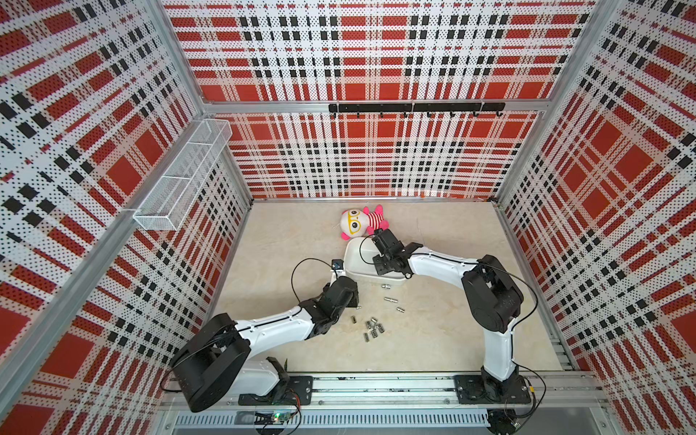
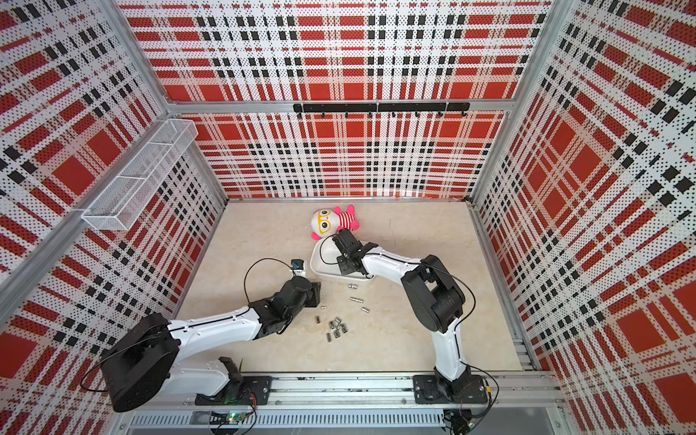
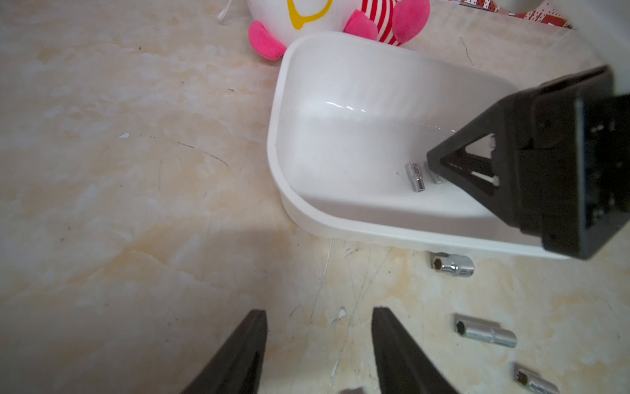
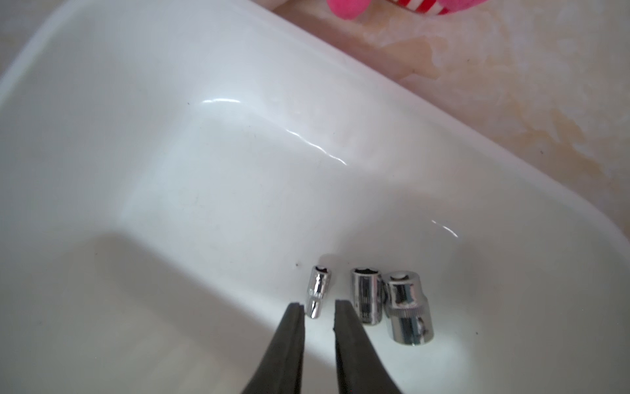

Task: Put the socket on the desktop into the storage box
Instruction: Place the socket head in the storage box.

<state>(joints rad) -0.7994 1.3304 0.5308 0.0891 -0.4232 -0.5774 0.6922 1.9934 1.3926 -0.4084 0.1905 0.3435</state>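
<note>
**Socket let go in the box, many more left on the desktop**

The right gripper (image 4: pixel 318 307) is seen with its jaws parted by a narrow gap, and nothing is gripped. A thin socket (image 4: pixel 318 290) lies on the floor of the storage box (image 4: pixel 204 102). Its near end sits between the tips, with clear space to at least one finger. Just beside the jaws, two stouter sockets (image 4: pixel 366 295) lie side by side on the same floor, apparently touching. Further out from the tips only bare white floor and wall are shown, and past the rim a doll (image 1: pixel 361 222).

The left gripper (image 3: pixel 318 314) is held about half open over the desktop (image 3: pixel 102 204), and nothing is seen between its tips. The box is set ahead of these jaws, and three loose sockets (image 3: pixel 485 332) are scattered off to one side of them, outside the box. In both top views a cluster of sockets (image 1: pixel 373 329) is shown near the left gripper, well apart from the right one.

The step in hand is judged to be the release of a socket into the box. For the next move, the right jaws would need to be widened and lifted straight clear so that the thin socket is not dragged. A loose socket on the desktop would then be approached, and such small round pieces may roll if nudged.
</note>
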